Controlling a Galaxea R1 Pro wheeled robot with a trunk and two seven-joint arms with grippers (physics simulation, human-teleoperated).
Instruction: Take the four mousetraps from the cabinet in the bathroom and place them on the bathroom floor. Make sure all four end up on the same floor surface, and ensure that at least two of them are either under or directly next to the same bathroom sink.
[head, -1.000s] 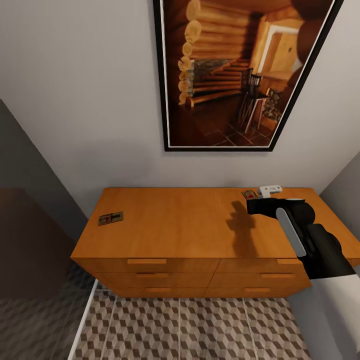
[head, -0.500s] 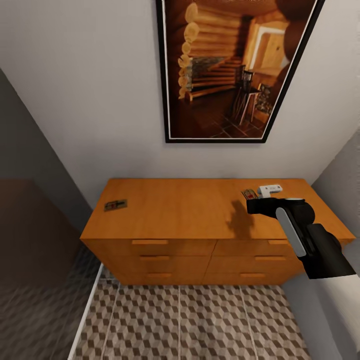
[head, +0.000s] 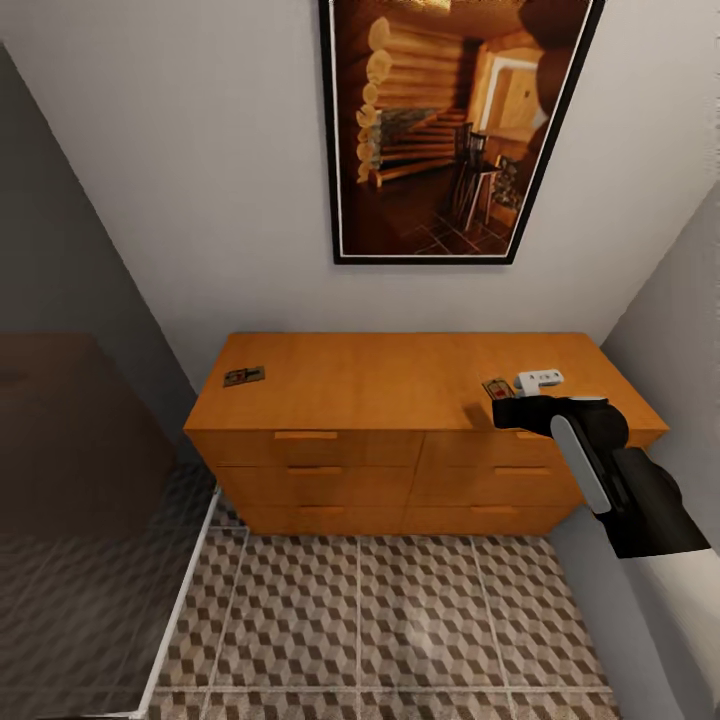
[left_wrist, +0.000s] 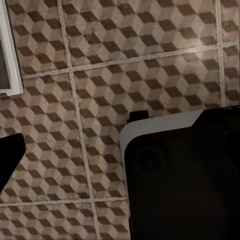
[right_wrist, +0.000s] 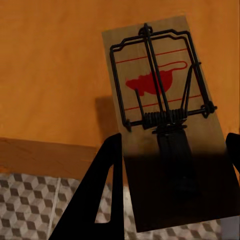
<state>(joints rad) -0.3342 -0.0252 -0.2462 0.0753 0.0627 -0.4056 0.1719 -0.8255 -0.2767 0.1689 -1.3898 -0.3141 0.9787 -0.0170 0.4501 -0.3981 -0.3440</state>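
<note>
Far out to the left of the right end effector (head: 497, 393), a lone mousetrap (head: 243, 376) lies flat near the left rear corner of the cabinet (head: 400, 440) top, untouched and well apart from any arm. Below it, the bathroom floor (head: 390, 630) with its cube-pattern tiles spreads in front of the drawers; no trap lies on the part of it that shows. The left wrist view looks straight down on those tiles, with a dark body part of the robot in front; the left end effector's state cannot be told from it.

Moving right, a framed picture (head: 450, 130) of a log-cabin interior hangs on the wall above the cabinet. At the right end of the cabinet top the right end effector is clamped on a second mousetrap (right_wrist: 165, 115): the right wrist view shows the board sitting between the two dark fingers (right_wrist: 100, 195), its wire spring and red mouse print facing the camera, held out over the cabinet's front edge with floor tiles below. The small white piece seen against the wood is part of the end effector.

As a judgement, the task is early: one trap in hand, one waiting on the cabinet, two others unaccounted for, and none visibly placed on the floor. The sink is yet to be reached.
</note>
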